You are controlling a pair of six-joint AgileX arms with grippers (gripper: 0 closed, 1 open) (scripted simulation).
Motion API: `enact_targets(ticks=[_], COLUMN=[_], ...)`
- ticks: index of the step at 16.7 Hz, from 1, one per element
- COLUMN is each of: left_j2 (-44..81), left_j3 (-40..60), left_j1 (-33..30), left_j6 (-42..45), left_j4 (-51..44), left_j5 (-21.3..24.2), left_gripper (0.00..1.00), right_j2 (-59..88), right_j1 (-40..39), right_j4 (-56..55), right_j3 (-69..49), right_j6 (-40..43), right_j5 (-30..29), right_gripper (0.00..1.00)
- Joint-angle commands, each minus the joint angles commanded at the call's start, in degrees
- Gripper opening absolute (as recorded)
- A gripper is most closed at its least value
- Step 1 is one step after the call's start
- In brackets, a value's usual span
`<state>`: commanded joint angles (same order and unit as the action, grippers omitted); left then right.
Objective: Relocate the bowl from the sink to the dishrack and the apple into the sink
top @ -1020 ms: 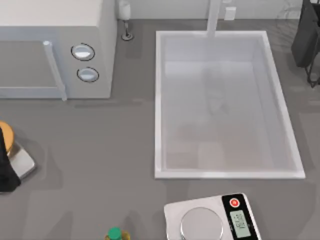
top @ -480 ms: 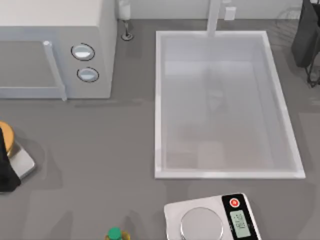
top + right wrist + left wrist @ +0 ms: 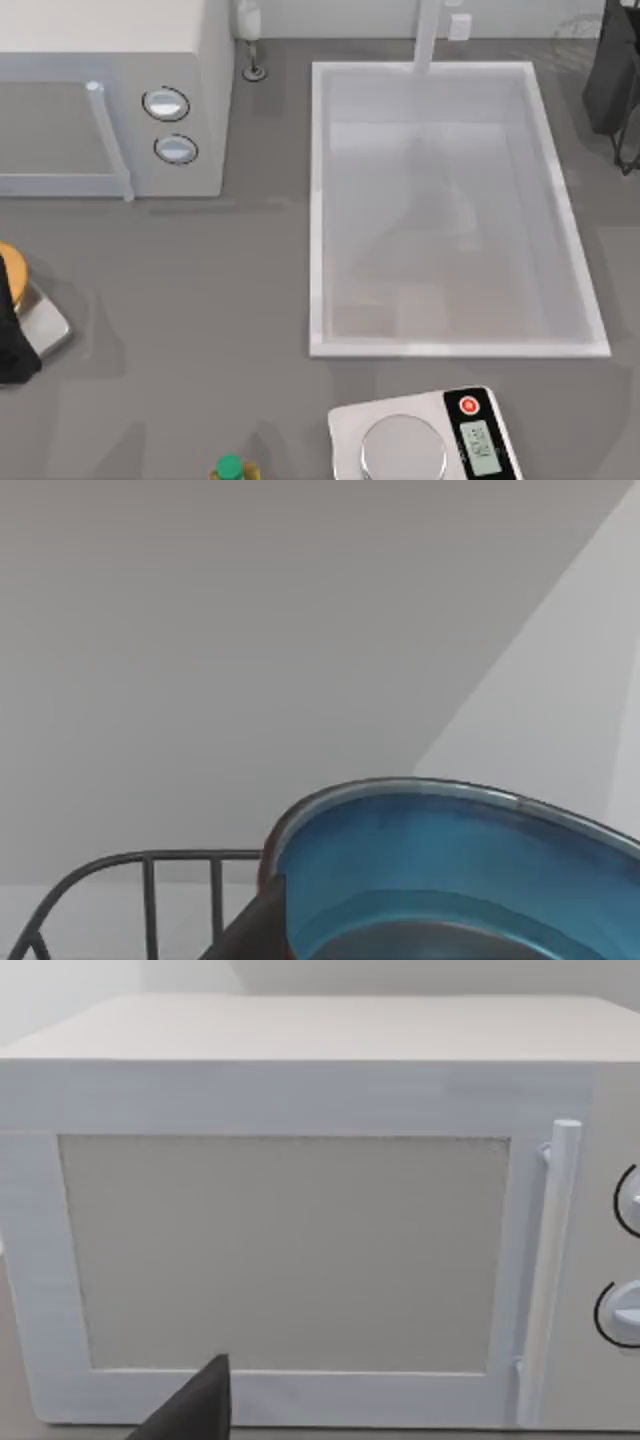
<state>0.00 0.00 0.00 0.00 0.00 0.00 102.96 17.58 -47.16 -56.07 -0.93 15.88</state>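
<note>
Top view, sink: we see the white sink point(image 3: 450, 345) on the right half of the grey table point(image 3: 200, 300), its faucet point(image 3: 427, 35) at the far rim and the basin holding no bowl or apple.
Top view, dishrack: thin grey wires of the dishrack point(image 3: 578, 30) show faintly at the far right corner, beside our dark right arm point(image 3: 612, 75).
Top view, left arm: our left arm point(image 3: 12, 330) sits at the left edge, over a silver plate point(image 3: 42, 322) with something orange point(image 3: 12, 258) behind it.
Top view, other things: a microwave point(image 3: 110, 90) stands far left; a scale point(image 3: 425, 440) and a green-capped bottle point(image 3: 230, 468) sit at the near edge.
Left wrist view: the microwave door, handle point(image 3: 545, 1270) and two dials face us; one dark finger point(image 3: 195, 1410) of the left gripper pokes into the picture, and we cannot tell whether that gripper is released or clenched.
Right wrist view, bowl: the blue bowl point(image 3: 450, 870) sits close to the camera, next to the dishrack wires point(image 3: 150, 880).
Right wrist view, gripper: a dark finger point(image 3: 250, 925) of the right gripper lies against the bowl's rim; it appears to be grasping the bowl.
</note>
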Motion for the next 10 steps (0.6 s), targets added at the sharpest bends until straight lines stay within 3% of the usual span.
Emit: enact_targets(ticks=[10], left_j2=[0.00], left_j3=[0.00], left_j1=[0.00], left_j6=[0.00], left_j4=[0.00], left_j5=[0.00], left_gripper=[1.00], right_j2=[-1.80], right_j1=[-0.20], right_j4=[0.84], right_j3=[0.97], right_j6=[0.02], right_j5=[-0.28], right_gripper=[1.00])
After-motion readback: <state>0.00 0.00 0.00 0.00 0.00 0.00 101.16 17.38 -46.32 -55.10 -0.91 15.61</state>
